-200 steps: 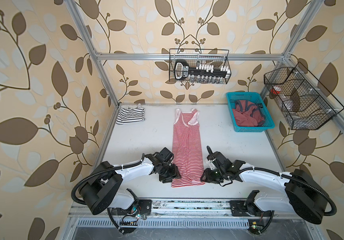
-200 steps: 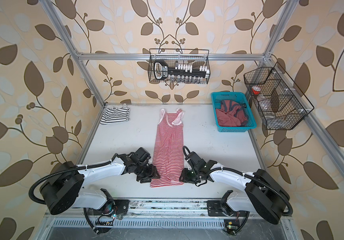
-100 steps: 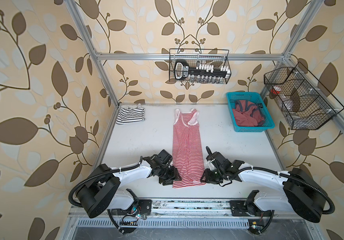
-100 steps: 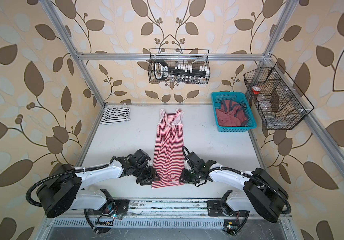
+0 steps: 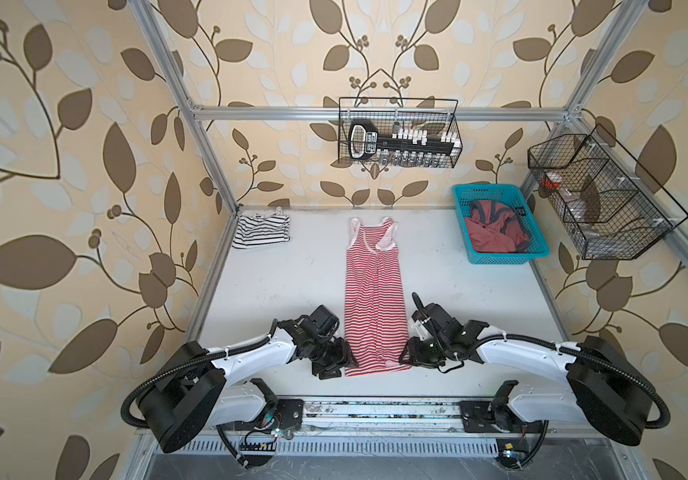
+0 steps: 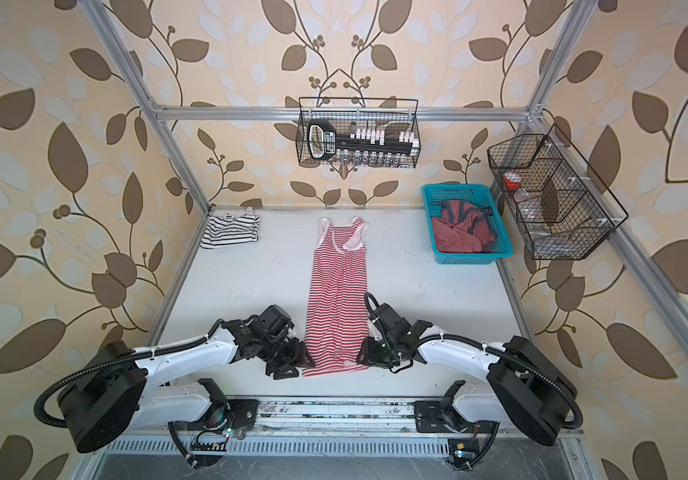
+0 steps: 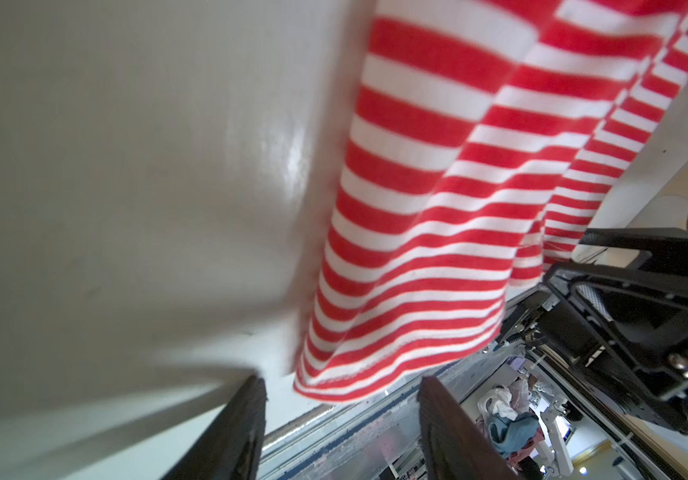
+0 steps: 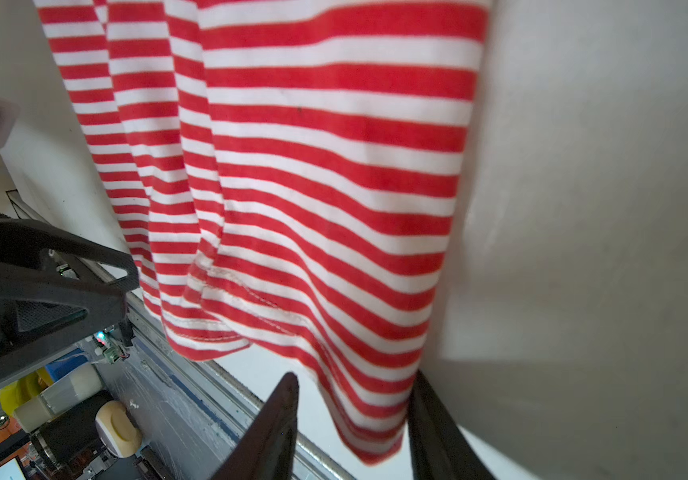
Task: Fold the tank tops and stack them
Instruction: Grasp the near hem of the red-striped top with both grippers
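Seen from above, my left gripper and right gripper hide the near corners of the red-striped tank top. Both jaws stand parted around cloth, clamping nothing.

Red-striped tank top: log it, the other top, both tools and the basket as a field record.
red-striped tank top: flat mid-table, folded into a narrow strip, straps far, hem near
black-striped tank top: folded, far left corner of the table
left tool: open, at the hem's left corner
right tool: open, hem's right corner in the gap between its fingers
blue basket: far right, holds a crumpled reddish garment
stack: not yet made, tops lie apart
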